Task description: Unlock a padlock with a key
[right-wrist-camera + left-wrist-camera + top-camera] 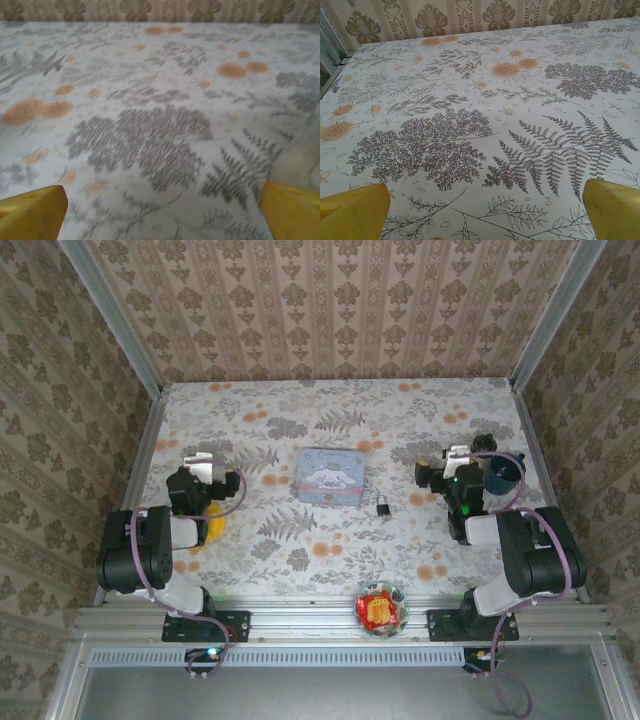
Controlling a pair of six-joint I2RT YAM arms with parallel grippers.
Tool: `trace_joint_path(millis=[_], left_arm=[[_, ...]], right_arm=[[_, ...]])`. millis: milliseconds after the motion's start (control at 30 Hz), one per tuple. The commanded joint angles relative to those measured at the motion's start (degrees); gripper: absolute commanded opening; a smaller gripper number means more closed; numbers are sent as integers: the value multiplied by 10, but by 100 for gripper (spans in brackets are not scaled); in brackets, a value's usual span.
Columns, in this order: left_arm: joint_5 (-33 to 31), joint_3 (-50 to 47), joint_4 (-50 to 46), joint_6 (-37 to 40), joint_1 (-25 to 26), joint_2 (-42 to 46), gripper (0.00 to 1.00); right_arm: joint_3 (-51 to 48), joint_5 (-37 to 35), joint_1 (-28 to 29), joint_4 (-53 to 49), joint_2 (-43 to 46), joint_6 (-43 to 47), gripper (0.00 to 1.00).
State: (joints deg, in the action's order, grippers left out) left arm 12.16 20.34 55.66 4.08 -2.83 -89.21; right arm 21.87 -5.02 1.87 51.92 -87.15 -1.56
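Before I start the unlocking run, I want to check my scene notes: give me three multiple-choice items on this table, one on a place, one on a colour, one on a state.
1. Where does the padlock lie relative to the tin?
A) on its lid
B) on the table by its near right corner
C) behind it

2. What colour is the tin?
A) red
B) light blue
C) green

3. How are the left end effector and right end effector?
A) both open, empty
B) both shut
C) one holds the padlock

Answers:
1 B, it sits just off that corner.
2 B, the lid is pale blue.
3 A, each wrist view shows yellow fingers wide apart, nothing between.
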Motion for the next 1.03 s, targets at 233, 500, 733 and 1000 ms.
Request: trace_joint_path(millis=[233, 500, 733, 1000], left_arm=[[-4, 9, -3, -6, 1, -2, 100], [-4, 9, -4, -5, 3, -2, 100], [-4, 7, 0, -3, 4, -1, 100], [0, 11, -7, 2, 6, -1, 100]], right_arm=[[7, -58, -1, -18, -2, -19, 100], [7, -59, -1, -19, -3, -20, 100], [7, -58, -1, -18, -2, -19, 100], [7, -59, -1, -18, -2, -19, 100]])
